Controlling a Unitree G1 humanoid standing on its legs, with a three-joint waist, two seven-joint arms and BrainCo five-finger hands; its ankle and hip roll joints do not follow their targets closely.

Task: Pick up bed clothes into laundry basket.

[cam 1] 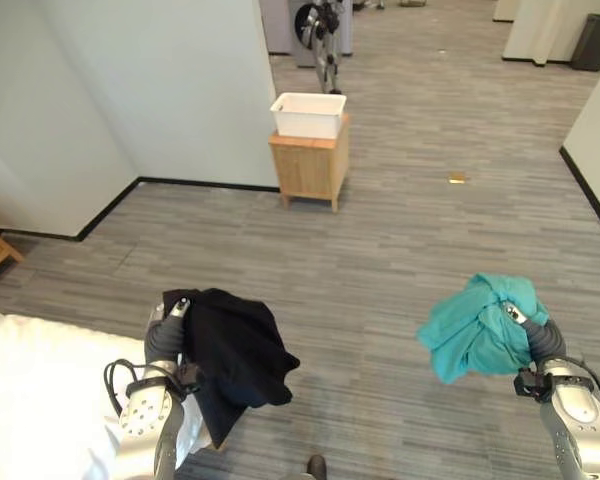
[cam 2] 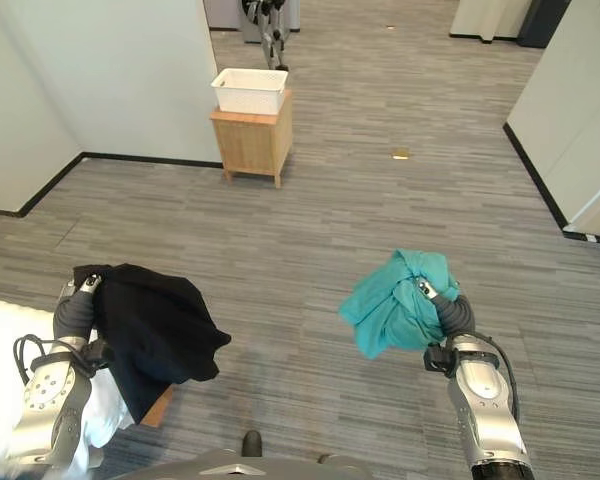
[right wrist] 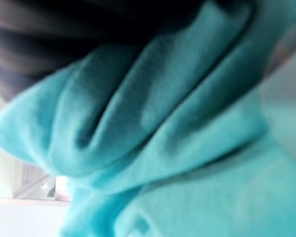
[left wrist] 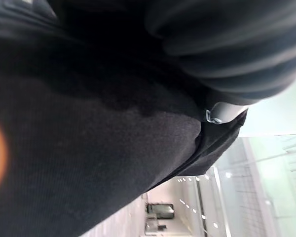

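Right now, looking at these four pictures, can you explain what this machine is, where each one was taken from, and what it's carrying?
This is a two-legged humanoid robot with silver-grey arms. Two pictures come from cameras in its head, looking down; two from cameras on its wrists, very close to the cloth. Its left hand grips a black cloth garment, and its right hand grips a bunched teal cloth garment. A white bed lies at its lower left. Ahead across the grey wood-look floor, a white plastic laundry basket sits on a small wooden cabinet.
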